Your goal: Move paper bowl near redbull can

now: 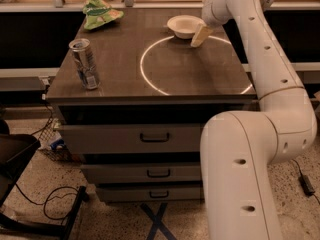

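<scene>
The paper bowl (183,25) is a small white bowl standing upright at the back of the dark table top, right of centre. My gripper (200,36) is at the bowl's right rim, low over the table, with the arm reaching in from the right. The redbull can (85,64) stands upright near the table's front left corner, far from the bowl.
A green snack bag (100,13) lies at the back left of the table (150,91). A bright ring of light (165,66) marks the table's right half. Drawers sit below the top. A dark chair (15,154) and cables are on the floor at left.
</scene>
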Motion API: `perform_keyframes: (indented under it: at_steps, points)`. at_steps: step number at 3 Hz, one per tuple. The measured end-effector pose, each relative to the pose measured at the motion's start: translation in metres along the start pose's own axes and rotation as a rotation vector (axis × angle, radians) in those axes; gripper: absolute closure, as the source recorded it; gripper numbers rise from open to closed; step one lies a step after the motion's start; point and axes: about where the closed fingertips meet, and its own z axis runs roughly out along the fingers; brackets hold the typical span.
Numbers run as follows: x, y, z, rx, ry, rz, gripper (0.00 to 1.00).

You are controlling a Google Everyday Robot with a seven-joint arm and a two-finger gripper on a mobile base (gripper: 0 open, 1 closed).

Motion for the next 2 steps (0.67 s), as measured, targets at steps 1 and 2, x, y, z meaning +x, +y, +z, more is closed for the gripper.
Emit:
perform_keyframes:
  at_steps: [1,2]
  points:
    - [0.0064,0.0049,0.0045,-0.016,0.023,-0.024,0.16]
    - [0.0055,0.0075,0.0079,-0.021,0.021,-0.023,0.38]
